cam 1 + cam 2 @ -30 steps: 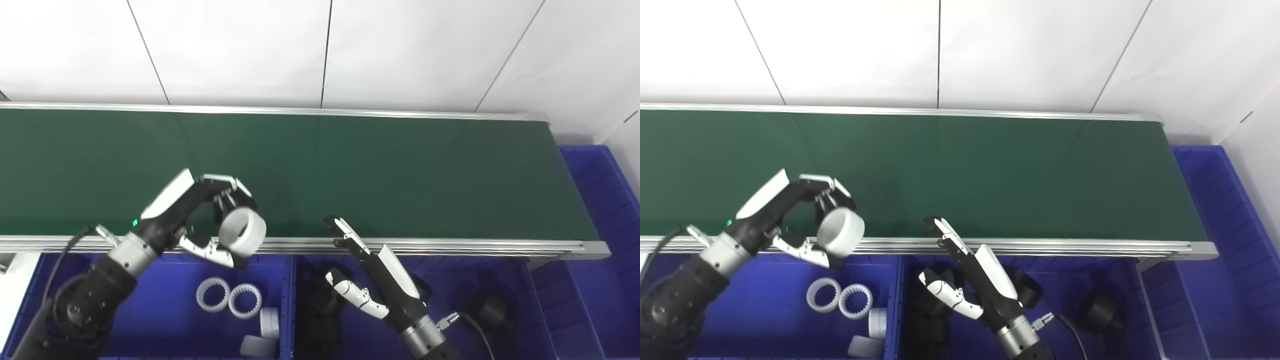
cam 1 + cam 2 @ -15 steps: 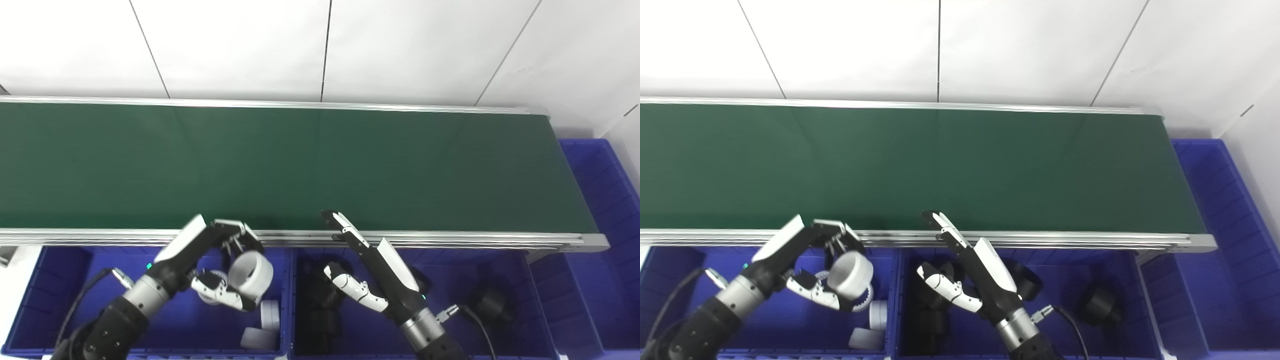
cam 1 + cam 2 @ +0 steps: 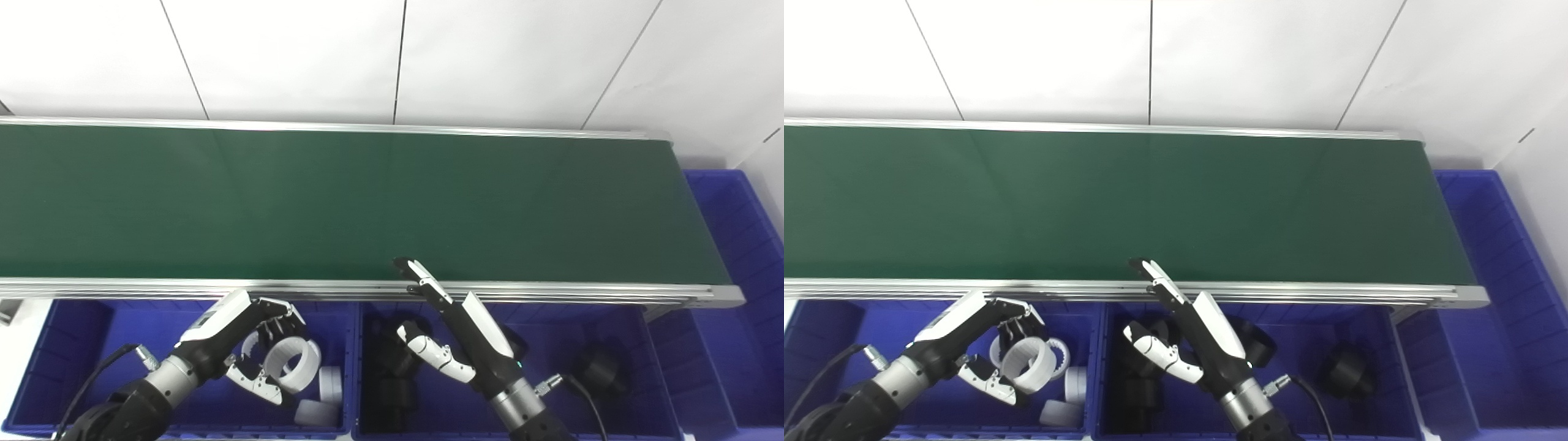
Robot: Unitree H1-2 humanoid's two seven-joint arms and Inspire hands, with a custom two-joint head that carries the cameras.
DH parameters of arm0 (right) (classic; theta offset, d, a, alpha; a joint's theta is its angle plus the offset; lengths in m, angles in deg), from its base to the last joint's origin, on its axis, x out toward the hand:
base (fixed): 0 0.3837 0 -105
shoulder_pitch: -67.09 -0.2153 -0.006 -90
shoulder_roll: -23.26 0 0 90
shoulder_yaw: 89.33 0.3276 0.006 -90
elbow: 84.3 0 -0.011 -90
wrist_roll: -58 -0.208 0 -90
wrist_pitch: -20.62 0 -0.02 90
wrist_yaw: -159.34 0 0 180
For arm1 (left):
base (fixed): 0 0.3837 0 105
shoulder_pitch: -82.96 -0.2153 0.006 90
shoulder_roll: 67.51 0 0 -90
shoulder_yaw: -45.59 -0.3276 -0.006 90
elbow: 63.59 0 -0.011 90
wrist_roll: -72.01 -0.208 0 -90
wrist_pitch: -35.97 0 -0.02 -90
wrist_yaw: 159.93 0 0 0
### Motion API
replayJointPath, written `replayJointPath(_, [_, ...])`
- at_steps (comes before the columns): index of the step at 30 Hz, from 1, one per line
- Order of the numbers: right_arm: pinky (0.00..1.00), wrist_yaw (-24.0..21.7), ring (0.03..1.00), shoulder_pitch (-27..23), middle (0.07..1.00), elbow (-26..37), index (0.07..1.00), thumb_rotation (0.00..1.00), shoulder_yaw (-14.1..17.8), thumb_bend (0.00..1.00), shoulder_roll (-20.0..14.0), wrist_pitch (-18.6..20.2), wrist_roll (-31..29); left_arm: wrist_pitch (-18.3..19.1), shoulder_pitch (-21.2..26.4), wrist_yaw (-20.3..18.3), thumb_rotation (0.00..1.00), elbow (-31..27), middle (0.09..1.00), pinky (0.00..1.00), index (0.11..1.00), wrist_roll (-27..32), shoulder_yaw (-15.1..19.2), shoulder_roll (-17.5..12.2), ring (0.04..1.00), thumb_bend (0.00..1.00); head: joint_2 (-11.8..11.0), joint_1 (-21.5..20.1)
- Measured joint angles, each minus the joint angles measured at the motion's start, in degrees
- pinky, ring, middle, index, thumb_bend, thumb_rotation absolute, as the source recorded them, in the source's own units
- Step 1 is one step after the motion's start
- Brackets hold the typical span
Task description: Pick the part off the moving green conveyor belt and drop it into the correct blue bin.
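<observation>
My left hand is shut on a white ring part and holds it low inside the left blue bin, just above several white ring parts lying there. My right hand is open and empty, its fingers stretched up over the front rail of the green conveyor belt, above the middle blue bin. The belt carries no part in view.
The middle blue bin holds several black round parts. Another blue bin stands past the belt's right end. The belt's metal front rail runs between the belt and the bins. A white wall is behind.
My left hand has carried the white ring from over the belt's front edge down into the left bin. My right hand has stayed still. The camera tilted slightly.
</observation>
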Motion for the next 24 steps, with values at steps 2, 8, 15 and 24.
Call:
replayJointPath(2, [0.85, 0.0, 0.936, 0.0, 0.979, 0.0, 0.952, 0.87, 0.0, 0.38, 0.0, 0.0, 0.0, 0.3, 0.1, -0.8, 0.00, 0.0, 0.496, 0.46, 0.504, 0.0, 0.0, 0.0, 0.569, 0.52, -0.1, 0.0])
replayJointPath(8, [0.85, 0.0, 0.935, 0.0, 0.979, 0.0, 0.951, 0.89, 0.0, 0.38, 0.0, 0.0, 0.0, 1.1, 0.6, -2.2, 0.16, 0.0, 0.727, 0.60, 0.746, 0.3, -0.1, -0.2, 0.680, 0.69, -0.1, 0.1])
replayJointPath(15, [0.86, -0.1, 0.938, 0.0, 0.979, 0.5, 0.950, 0.88, 0.0, 0.38, -0.1, 0.0, 0.0, 1.2, 0.9, -2.8, 0.29, 0.4, 0.810, 0.70, 0.835, 0.4, -0.1, -0.5, 0.765, 0.72, -0.1, 0.1])
replayJointPath(24, [0.85, -0.1, 0.931, -0.1, 0.976, 0.5, 0.949, 0.88, 0.0, 0.37, -0.1, 0.0, 0.0, 1.7, 1.4, -3.0, 0.41, 0.7, 0.804, 0.71, 0.834, 1.3, 0.2, -0.5, 0.773, 0.70, 0.0, 0.2])
